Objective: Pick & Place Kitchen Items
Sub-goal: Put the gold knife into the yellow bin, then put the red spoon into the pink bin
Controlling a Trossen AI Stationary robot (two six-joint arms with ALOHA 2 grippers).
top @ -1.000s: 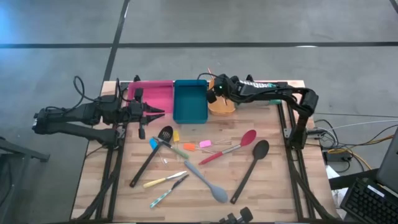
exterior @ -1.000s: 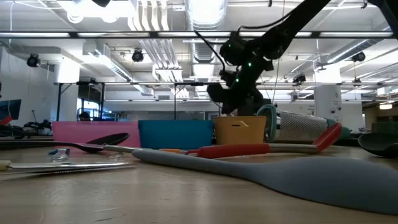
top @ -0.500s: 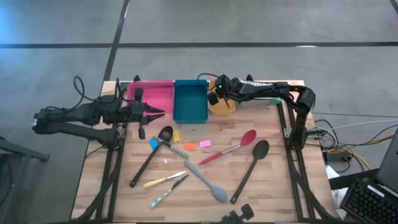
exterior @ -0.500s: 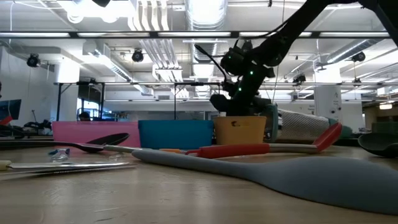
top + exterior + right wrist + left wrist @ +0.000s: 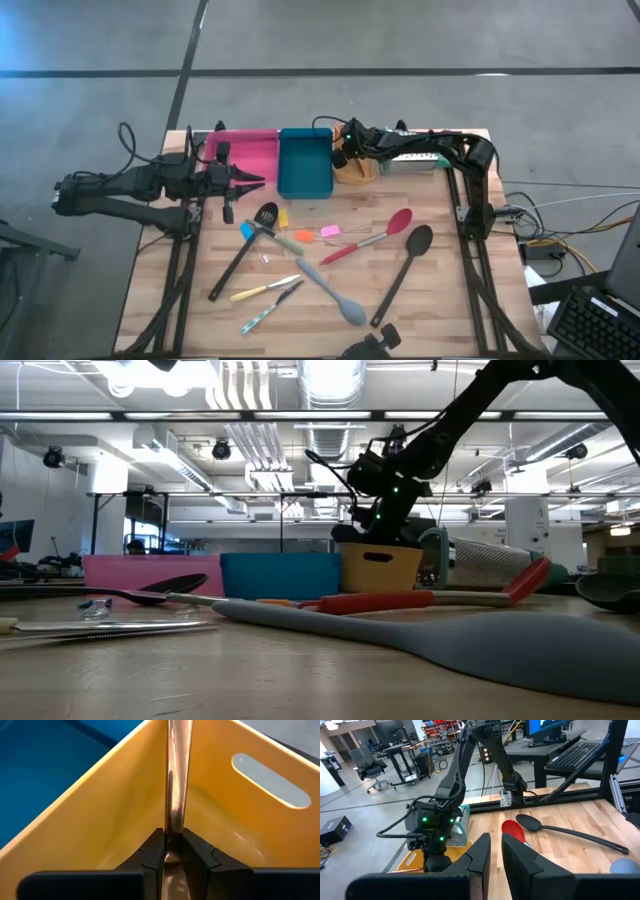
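Wooden counter (image 5: 440,290) carries most of the kitchen items loose: two long black spoons (image 5: 402,272), a red-headed spatula (image 5: 372,236), a grey spoon (image 5: 330,290) and small coloured tools, so I judge the task is only begun. At the far edge stand the pink tray (image 5: 250,155), teal tray (image 5: 305,162) and orange tray (image 5: 357,170). The right gripper (image 5: 168,851) is over the orange tray, its fingers close around a thin copper-coloured utensil (image 5: 177,780) that points down into it. The left gripper (image 5: 495,855) waits near the pink tray, nearly closed and empty.
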